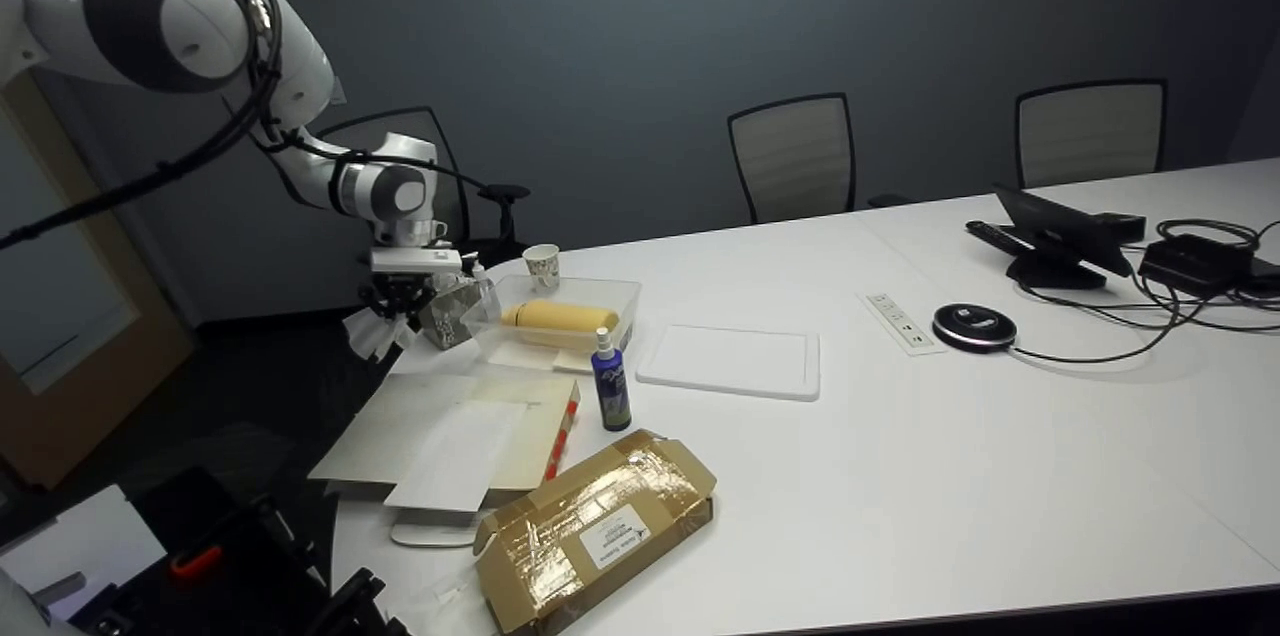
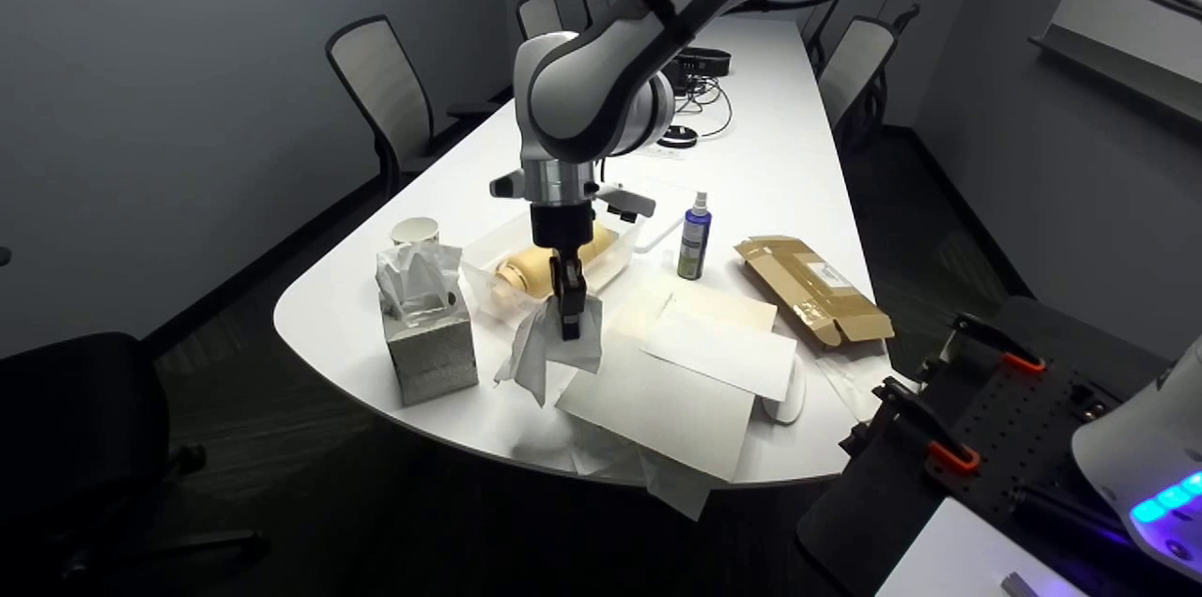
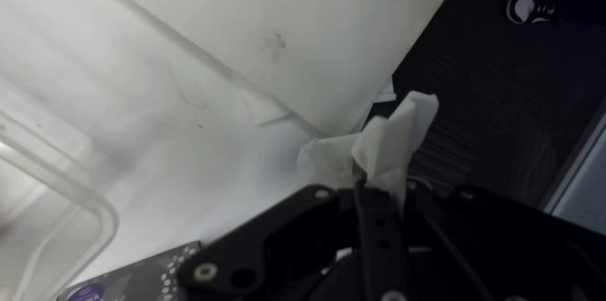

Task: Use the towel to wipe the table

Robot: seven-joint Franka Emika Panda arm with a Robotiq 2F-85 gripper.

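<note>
An office meeting room: away from the claw (image 2: 569, 323) runs a long white table (image 2: 770, 156), chairs (image 2: 382, 76) along both sides.

spray bottle (image 1: 612, 388) upright near cardboard box (image 1: 596, 516)

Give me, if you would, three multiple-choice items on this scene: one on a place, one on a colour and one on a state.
1. Where does the yellow bottle lie?
A. On the cardboard box
B. In the clear plastic bin
C. On a chair

2. What is the main colour of the spray bottle?
A. Green
B. Red
C. Blue

3. How does the pincer stand?
A. Shut on a white tissue
B. Open and empty
C. Shut on a paper cup

1: B, as the bin's clear walls surround the bottle in both exterior views.
2: C, as its body shows blue in both exterior views.
3: A, as the tissue sticks out from the pincer's closed tips in the wrist view.
</note>
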